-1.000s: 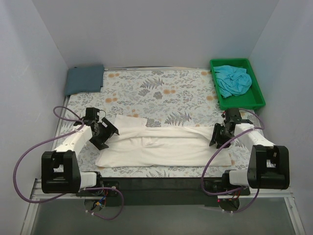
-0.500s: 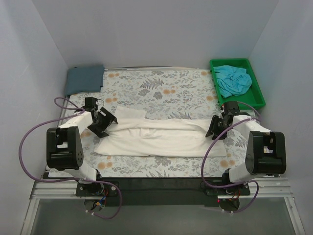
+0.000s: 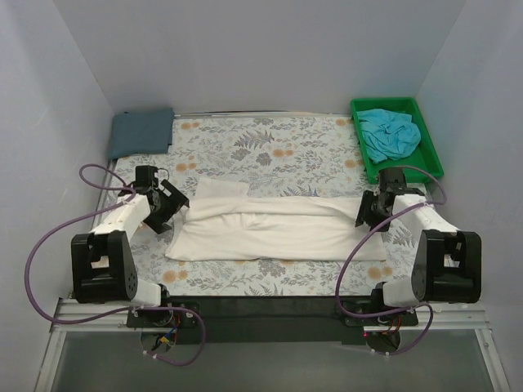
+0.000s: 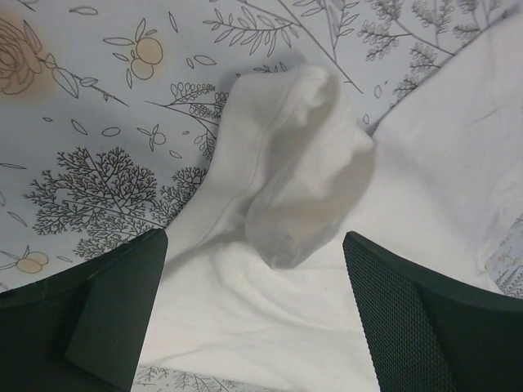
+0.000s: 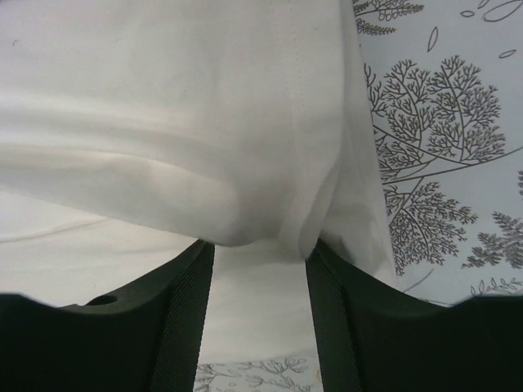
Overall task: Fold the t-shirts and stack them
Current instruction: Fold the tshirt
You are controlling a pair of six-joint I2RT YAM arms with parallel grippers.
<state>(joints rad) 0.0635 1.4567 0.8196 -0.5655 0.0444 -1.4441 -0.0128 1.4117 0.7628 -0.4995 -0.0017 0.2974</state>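
The cream-white t-shirt (image 3: pixel 270 233) lies as a long wrinkled band; the left gripper (image 4: pixel 253 253) is released over its sleeve, and the right gripper (image 5: pixel 260 253) is part open at its edge.

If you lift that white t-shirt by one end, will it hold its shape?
Probably not: the white t-shirt looks floppy, its sleeve slumped in soft folds. Pushed, it would likely bunch up on the floral cover rather than slide whole.

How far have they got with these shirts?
Looks done: the slate blue-grey cloth shirt lies folded flat at the far left corner. In hand: the cream-white cloth shirt is a long folded band; the right gripper stands part open at one end, the left gripper stands open at the other. Left: the crumpled turquoise shirt in the green plastic tray, and stacking.
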